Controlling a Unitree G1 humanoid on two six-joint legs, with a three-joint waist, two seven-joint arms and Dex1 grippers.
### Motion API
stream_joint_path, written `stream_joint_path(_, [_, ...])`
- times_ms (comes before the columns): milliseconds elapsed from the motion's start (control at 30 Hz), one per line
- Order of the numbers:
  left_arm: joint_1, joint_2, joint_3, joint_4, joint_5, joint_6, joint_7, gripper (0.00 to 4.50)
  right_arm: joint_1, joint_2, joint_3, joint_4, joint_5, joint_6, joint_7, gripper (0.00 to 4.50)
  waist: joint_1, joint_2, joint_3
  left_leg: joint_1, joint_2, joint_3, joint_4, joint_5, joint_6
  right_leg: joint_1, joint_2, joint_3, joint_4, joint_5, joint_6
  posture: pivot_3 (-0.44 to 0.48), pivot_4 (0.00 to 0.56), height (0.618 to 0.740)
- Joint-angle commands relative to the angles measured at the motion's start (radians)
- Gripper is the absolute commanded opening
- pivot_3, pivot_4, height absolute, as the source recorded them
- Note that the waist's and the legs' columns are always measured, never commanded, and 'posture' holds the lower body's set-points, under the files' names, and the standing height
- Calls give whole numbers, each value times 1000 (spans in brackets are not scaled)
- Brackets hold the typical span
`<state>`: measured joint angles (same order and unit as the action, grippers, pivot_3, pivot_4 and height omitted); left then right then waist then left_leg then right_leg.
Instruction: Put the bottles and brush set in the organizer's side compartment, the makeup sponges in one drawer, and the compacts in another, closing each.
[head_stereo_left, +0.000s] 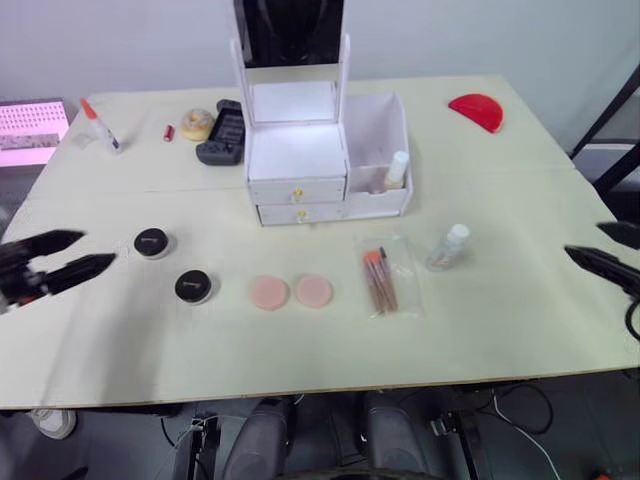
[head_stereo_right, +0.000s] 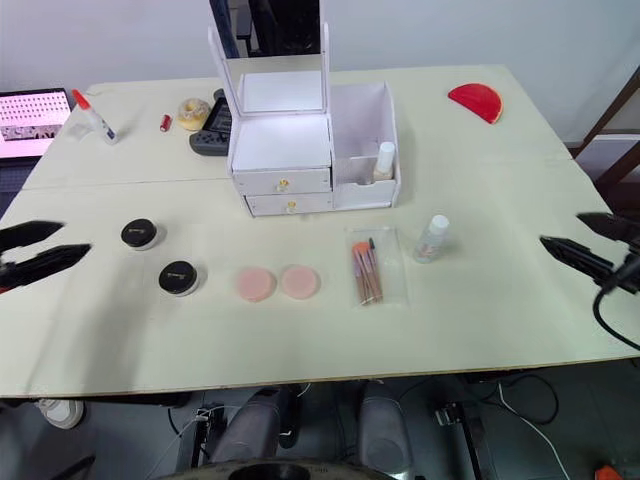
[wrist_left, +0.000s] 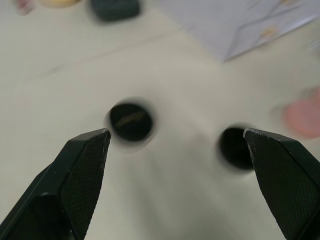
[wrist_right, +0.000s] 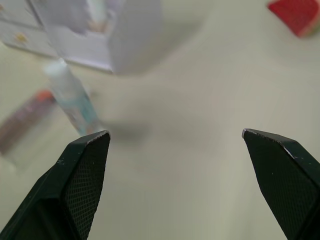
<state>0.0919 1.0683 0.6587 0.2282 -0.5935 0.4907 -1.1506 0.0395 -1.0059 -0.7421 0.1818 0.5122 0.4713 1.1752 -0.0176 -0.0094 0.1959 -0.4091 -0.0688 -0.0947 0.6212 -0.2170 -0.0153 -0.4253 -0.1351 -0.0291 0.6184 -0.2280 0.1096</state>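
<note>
My left gripper (head_stereo_left: 62, 256) hangs spread and empty at the table's left edge, just left of the two compacts (head_stereo_left: 152, 243), which lie flat, the nearer one a little to the right. Right of them the two makeup sponges (head_stereo_left: 270, 293) sit side by side, just apart. Behind, at the far middle, the organizer (head_stereo_left: 300, 165) has both drawers (head_stereo_left: 297, 192) shut; the side compartment (head_stereo_left: 378, 130) on its right already holds one bottle (head_stereo_left: 397, 169) upright. The brush set (head_stereo_left: 381, 280) lies flat in its clear sleeve near the middle, long axis running near to far, bristle ends pointing away from me. The other bottle (head_stereo_left: 449, 246) stands upright just right of it. My right gripper (head_stereo_left: 606, 257) waits open and empty at the right edge.

Risks, as I judge them: that upright bottle could tip if a finger clips it, and the slick sleeve may slide rather than lift. The flat compacts offer little edge to pinch.
</note>
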Motion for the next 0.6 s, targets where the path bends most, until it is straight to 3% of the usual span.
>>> stream_joint_path(33, [19, 28, 62, 143, 66, -119, -24, 4500, 43, -18, -62, 19, -22, -80, 9, 4482, 3, 0, 0, 0, 0, 1, 0, 0, 0, -1, 0, 0, 0, 0, 0, 0, 150, 737])
stream_joint_path(200, [19, 35, 82, 262, 99, -205, -33, 4500, 79, 10, -76, 20, -4, -97, -12, 4482, 7, -1, 0, -1, 0, 2, -1, -1, -2, -1, -1, 1, -2, 0, 1, 0, 150, 737])
stream_joint_path(600, [-41, 21, 39, 236, 99, -197, -41, 4500, 52, 7, -46, 28, 0, -95, -39, 4482, 7, -1, 0, -1, 1, 3, -1, -2, -4, -1, -1, 1, -2, 3, 2, 0, 150, 737])
